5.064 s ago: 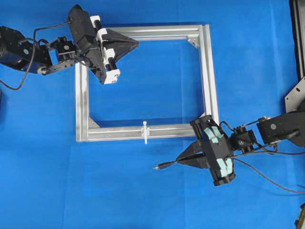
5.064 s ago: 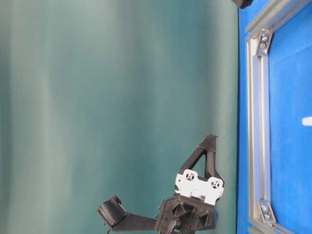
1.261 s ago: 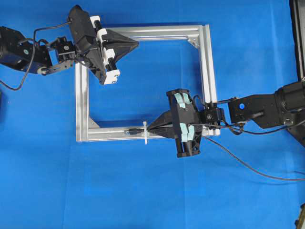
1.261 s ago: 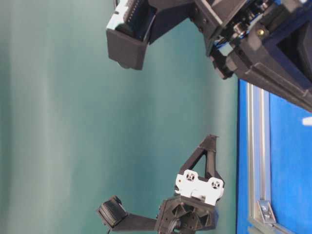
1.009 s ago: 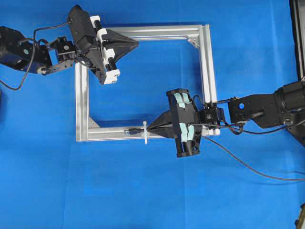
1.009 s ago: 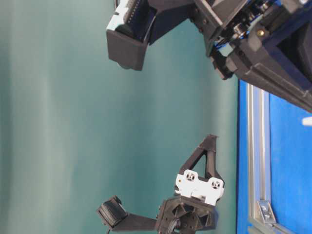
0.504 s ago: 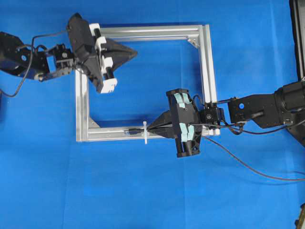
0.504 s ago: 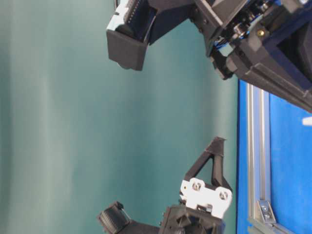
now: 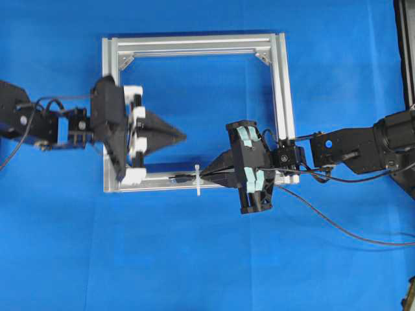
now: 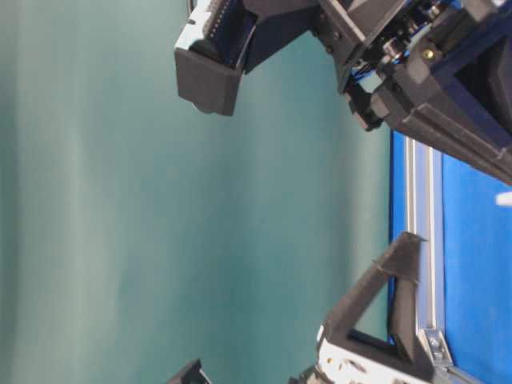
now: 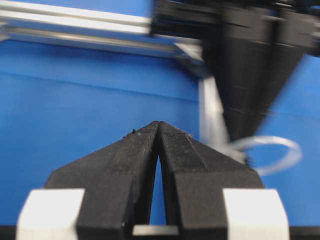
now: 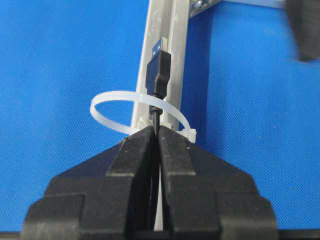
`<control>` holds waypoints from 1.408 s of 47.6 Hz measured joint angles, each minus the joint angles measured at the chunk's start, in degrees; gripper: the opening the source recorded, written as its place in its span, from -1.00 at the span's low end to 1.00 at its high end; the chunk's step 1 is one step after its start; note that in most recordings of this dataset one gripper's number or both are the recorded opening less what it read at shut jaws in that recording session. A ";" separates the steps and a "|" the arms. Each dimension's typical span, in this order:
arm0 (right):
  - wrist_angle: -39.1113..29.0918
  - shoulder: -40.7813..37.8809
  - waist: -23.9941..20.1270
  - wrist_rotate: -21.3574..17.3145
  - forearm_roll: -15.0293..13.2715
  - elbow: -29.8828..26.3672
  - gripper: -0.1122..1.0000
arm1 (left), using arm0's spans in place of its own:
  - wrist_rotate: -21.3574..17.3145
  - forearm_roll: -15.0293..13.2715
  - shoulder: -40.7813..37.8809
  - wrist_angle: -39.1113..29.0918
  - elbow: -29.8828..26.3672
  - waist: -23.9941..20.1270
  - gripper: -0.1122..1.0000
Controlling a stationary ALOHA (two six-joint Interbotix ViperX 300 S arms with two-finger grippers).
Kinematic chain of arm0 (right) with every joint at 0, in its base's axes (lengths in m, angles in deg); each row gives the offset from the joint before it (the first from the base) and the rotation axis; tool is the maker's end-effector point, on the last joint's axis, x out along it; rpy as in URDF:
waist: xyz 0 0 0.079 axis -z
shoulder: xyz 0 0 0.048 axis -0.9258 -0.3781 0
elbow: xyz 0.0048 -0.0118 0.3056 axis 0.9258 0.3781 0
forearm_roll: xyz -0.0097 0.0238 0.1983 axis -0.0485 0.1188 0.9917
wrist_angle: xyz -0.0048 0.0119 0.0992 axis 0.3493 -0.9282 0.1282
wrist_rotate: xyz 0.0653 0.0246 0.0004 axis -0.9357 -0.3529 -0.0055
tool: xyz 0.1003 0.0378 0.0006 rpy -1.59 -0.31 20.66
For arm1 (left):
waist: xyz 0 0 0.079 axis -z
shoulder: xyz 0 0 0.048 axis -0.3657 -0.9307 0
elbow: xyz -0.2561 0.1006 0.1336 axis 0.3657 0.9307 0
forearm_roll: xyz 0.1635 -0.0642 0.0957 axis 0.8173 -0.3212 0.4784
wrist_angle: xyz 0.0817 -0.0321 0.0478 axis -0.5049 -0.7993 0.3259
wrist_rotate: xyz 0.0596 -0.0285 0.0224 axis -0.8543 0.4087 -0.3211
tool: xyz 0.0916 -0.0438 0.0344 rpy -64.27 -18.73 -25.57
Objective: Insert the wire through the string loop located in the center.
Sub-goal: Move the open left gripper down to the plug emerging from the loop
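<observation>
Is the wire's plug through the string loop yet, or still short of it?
Through. In the right wrist view the wire has its plug past the string loop, with the right gripper pinching the cable just behind.

Blue table surface everywhere, matte, evenly lit, soft shadows only. It runs under and ahead of both sets of jaws, same blue to either side of them. Behind the table, a plain teal-green backdrop, smooth with faint vertical folds like cloth. Dark strip at the far right edge overhead; can't tell what it is.
</observation>
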 measured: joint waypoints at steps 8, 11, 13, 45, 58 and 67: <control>0.00 0.00 0.00 0.00 -0.09 0.00 -0.84 | 2.20 0.09 0.09 0.00 0.09 3.96 -0.80; 0.00 0.00 0.00 0.00 0.00 0.00 -0.84 | 2.55 0.09 0.09 0.00 0.09 5.19 -0.80; 0.00 0.00 0.00 0.00 0.00 0.00 -0.84 | 2.90 0.09 0.09 0.00 0.09 5.80 -0.80; 0.00 0.00 0.00 0.00 0.00 0.00 -0.84 | 3.25 0.09 0.09 -0.09 -0.70 6.42 -0.77; 0.00 0.00 0.09 0.00 0.00 0.00 -0.84 | 3.34 0.26 0.09 0.00 -0.70 6.59 0.52; 0.00 0.00 0.00 0.00 0.00 0.00 -0.84 | 3.60 0.26 0.09 -0.97 -0.88 6.59 0.80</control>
